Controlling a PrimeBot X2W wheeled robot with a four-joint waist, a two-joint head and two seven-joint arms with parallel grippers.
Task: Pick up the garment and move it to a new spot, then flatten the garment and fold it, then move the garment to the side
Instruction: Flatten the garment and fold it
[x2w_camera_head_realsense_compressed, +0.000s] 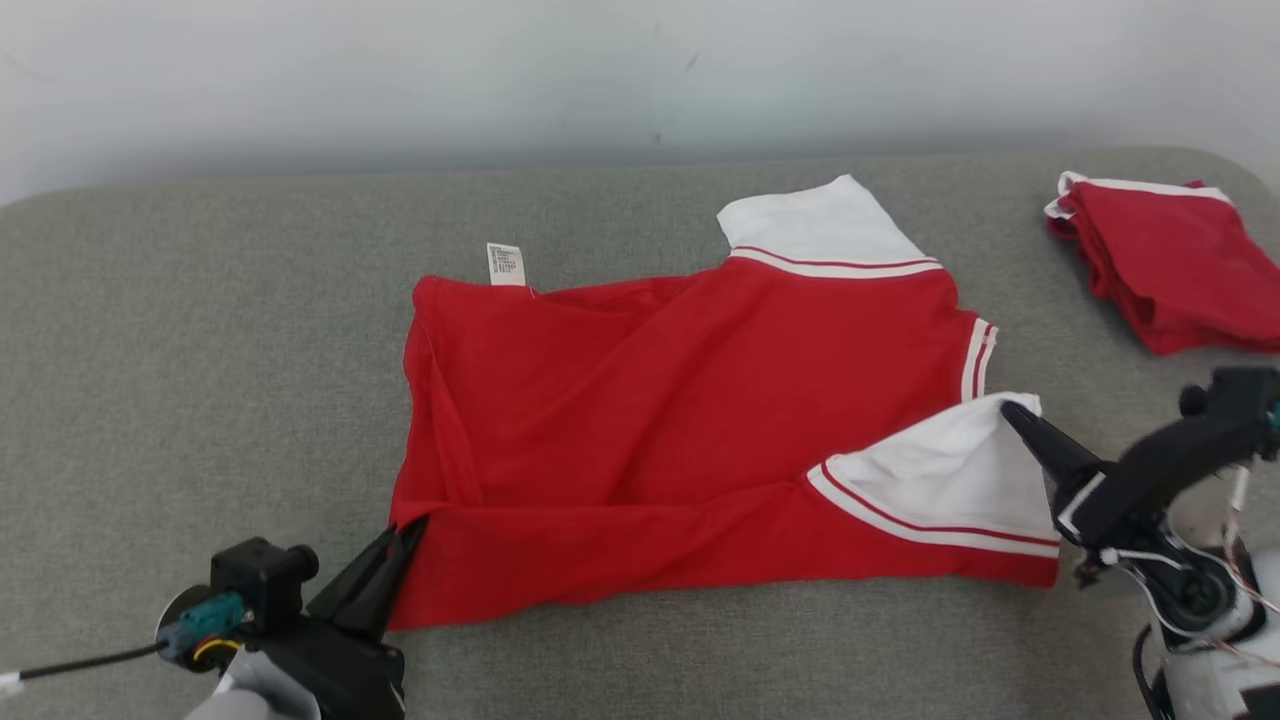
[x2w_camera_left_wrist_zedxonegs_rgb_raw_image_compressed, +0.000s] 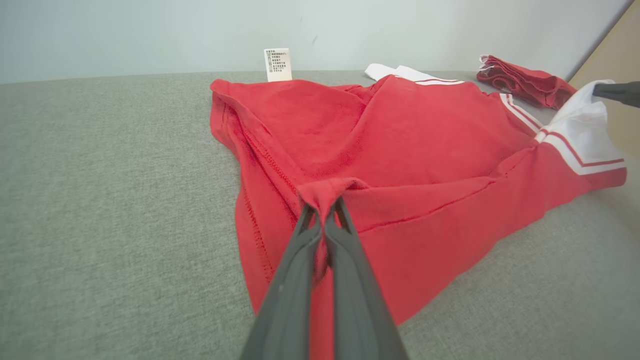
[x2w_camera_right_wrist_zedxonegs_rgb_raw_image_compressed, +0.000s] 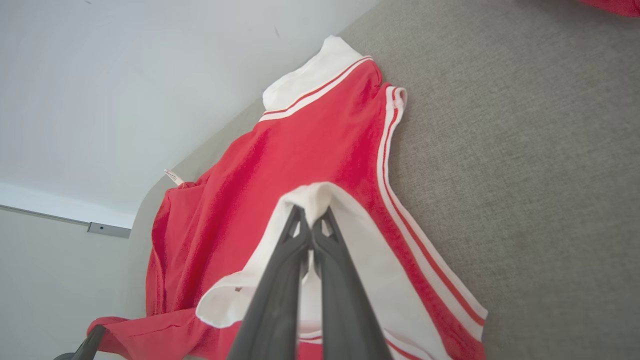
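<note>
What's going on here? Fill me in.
The robot is handling a red shirt that lies spread on the grey surface. Its left gripper is shut on the shirt's near red corner. Its right gripper is shut on the white sleeve. Both pinched spots are raised slightly. A folded red garment lies apart at the far right.

Left tool (x2w_camera_head_realsense_compressed: 410, 528) sits low at the lower left, fingers angled up and to the right, jaws closed tight on a pinch of the garment (x2w_camera_head_realsense_compressed: 680, 400) at its near red corner. Right tool (x2w_camera_head_realsense_compressed: 1012, 408) is at the right edge, fingers pointing up-left, jaws closed on the white sleeve edge. Left wrist (x2w_camera_head_realsense_compressed: 262, 588) and right wrist (x2w_camera_head_realsense_compressed: 1180, 470) are both dark, with exposed cabling.
</note>
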